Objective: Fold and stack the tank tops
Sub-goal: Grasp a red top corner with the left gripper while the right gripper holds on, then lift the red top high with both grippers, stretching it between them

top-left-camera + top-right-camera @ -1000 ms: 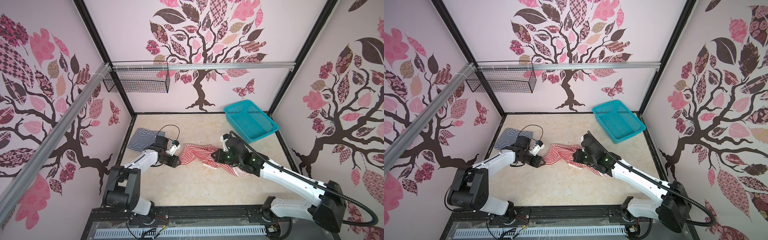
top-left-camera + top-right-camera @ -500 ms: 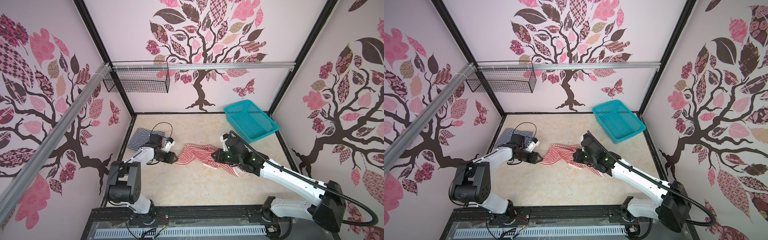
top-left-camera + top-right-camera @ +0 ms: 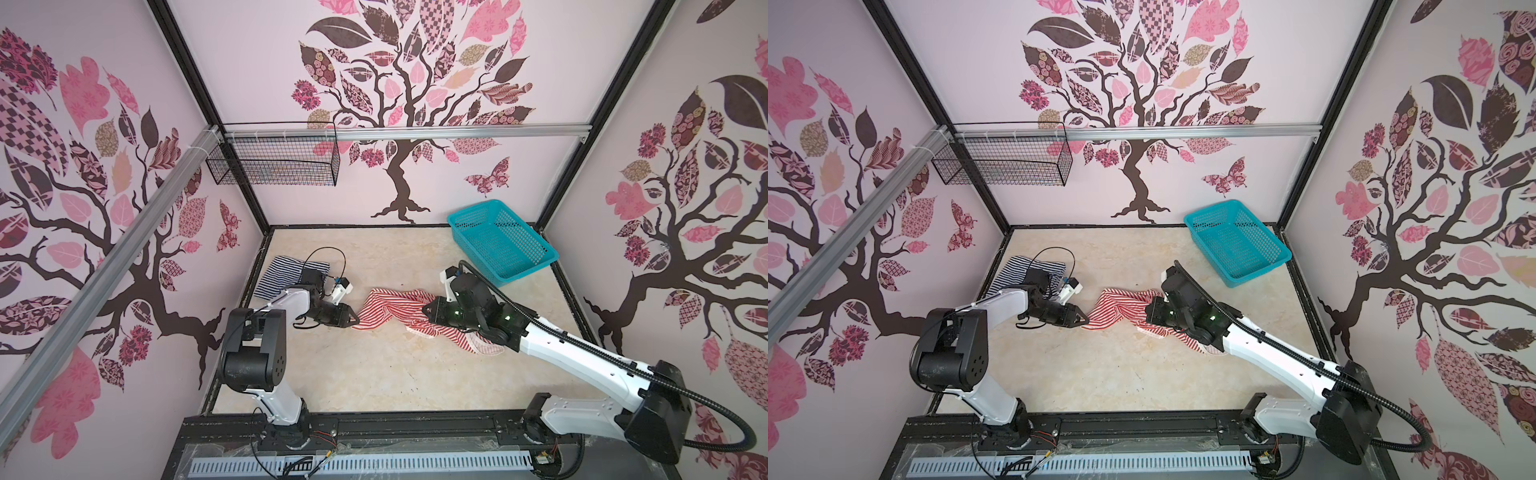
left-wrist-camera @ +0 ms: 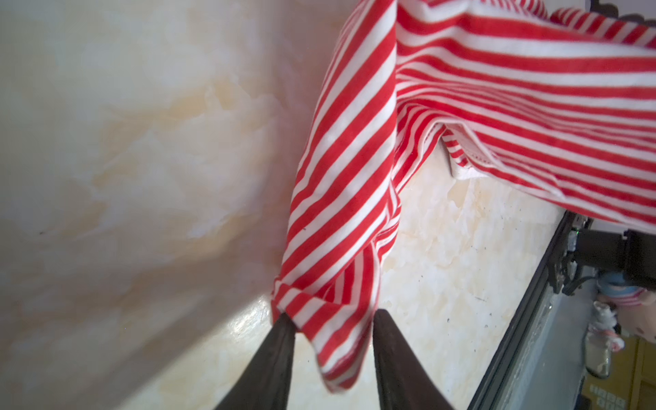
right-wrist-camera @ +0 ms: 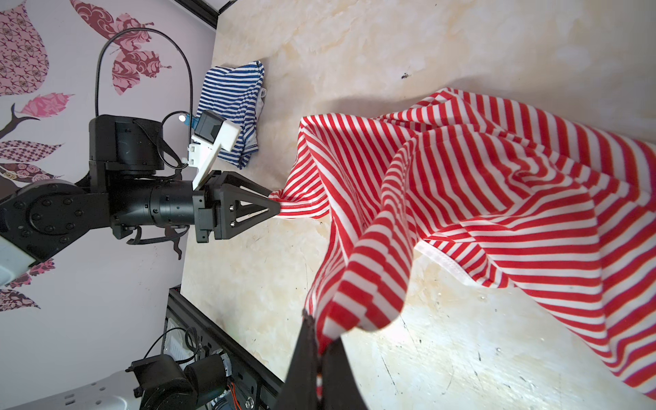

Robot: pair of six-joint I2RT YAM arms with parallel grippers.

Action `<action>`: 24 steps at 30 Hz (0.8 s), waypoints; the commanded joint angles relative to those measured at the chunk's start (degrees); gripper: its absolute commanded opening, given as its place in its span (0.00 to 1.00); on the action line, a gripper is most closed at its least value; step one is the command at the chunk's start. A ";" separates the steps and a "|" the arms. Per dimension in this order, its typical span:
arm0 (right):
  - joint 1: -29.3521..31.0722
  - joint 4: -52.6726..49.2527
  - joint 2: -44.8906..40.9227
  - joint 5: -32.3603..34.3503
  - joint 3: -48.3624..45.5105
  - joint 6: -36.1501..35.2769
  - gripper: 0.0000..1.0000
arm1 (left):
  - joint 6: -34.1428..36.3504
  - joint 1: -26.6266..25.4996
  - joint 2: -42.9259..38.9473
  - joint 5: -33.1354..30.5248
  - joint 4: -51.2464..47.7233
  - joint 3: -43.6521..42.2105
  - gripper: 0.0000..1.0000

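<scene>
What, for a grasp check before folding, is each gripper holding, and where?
The right gripper pinches a bunched fold of the red-and-white striped cloth tank top; the left gripper has open jaws straddling its hemmed corner.

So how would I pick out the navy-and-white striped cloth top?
Start at the black wire basket on the back wall; below it, in the far left corner, lies the navy-and-white striped cloth top. Unlike the red-and-white striped top, nothing holds it.

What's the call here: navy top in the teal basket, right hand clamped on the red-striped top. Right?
Wrong on the navy top: both top views show it on the table, far left, not in the teal basket. The right hand is clamped on the red-striped top, per the right wrist view.
</scene>
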 commanded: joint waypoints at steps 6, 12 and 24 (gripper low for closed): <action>-0.34 -2.42 -0.25 0.88 3.79 -1.44 0.00 | 3.25 1.40 0.43 8.16 -6.05 4.11 0.00; -1.83 -6.86 -2.58 2.65 11.13 -4.85 0.00 | 5.18 7.61 -4.21 14.20 -18.45 15.01 0.00; -4.88 -25.15 -3.27 5.74 50.62 -12.65 0.00 | -3.22 28.73 -14.88 21.91 -36.99 61.90 0.00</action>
